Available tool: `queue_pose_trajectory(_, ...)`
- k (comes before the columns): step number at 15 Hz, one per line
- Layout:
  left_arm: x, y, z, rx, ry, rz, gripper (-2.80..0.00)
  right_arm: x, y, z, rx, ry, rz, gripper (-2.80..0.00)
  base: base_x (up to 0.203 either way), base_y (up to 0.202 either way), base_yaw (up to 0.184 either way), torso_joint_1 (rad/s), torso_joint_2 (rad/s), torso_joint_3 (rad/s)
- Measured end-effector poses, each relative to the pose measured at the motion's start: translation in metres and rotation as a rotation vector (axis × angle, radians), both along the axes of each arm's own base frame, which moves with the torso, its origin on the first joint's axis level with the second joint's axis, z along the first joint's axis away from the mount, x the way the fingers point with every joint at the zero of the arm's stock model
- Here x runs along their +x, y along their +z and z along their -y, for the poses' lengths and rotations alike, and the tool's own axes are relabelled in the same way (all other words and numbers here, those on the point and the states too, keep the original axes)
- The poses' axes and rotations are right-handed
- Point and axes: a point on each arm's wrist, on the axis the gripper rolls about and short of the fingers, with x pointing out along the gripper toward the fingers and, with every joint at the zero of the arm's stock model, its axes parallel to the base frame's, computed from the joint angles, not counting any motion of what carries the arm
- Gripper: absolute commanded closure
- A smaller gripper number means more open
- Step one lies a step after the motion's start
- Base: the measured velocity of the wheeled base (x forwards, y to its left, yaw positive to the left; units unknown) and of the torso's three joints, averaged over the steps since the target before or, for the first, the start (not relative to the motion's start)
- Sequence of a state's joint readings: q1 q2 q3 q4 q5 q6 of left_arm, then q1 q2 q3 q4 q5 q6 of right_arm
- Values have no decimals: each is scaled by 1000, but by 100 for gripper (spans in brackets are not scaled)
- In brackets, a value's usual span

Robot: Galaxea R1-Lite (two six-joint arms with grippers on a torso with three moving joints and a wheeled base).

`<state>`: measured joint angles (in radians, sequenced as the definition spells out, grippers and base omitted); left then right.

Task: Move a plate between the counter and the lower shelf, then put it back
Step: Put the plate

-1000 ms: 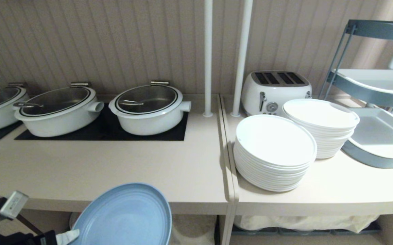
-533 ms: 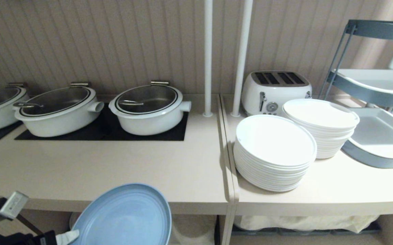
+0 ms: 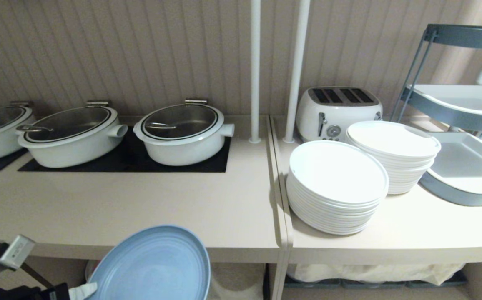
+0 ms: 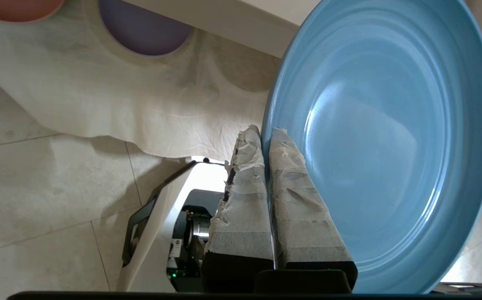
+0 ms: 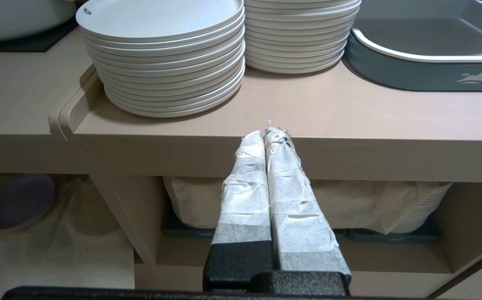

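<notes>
The light-blue plate (image 3: 153, 266) hangs tilted in front of the counter's (image 3: 120, 204) front edge, low at the left of the head view. My left gripper (image 3: 83, 289) is shut on its rim: in the left wrist view the two taped fingers (image 4: 245, 175) pinch the edge of the plate (image 4: 391, 137). Beyond it lies the lower shelf's wrinkled white cloth (image 4: 141, 104). My right gripper (image 5: 271, 129) is shut on nothing and stays parked before the adjoining top's edge; it is outside the head view.
Three white pots (image 3: 182, 133) sit on the black hob panels. Two stacks of white dinner plates (image 3: 337, 183), a toaster (image 3: 337, 110) and a grey tray stand (image 3: 466, 166) fill the adjoining top. A purple plate (image 4: 141, 29) and a pink plate (image 4: 16, 4) rest on the shelf cloth.
</notes>
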<state>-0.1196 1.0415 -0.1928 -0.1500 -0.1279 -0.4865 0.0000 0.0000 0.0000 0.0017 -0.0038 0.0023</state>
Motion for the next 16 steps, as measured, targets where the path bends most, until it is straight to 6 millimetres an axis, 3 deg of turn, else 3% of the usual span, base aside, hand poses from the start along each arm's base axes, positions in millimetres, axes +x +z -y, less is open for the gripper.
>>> queue_pose_trajectory(16,-1,-2,0,-5,6,-28,0,0,0,0,0,0,0,0,0,0,0,0,0,0)
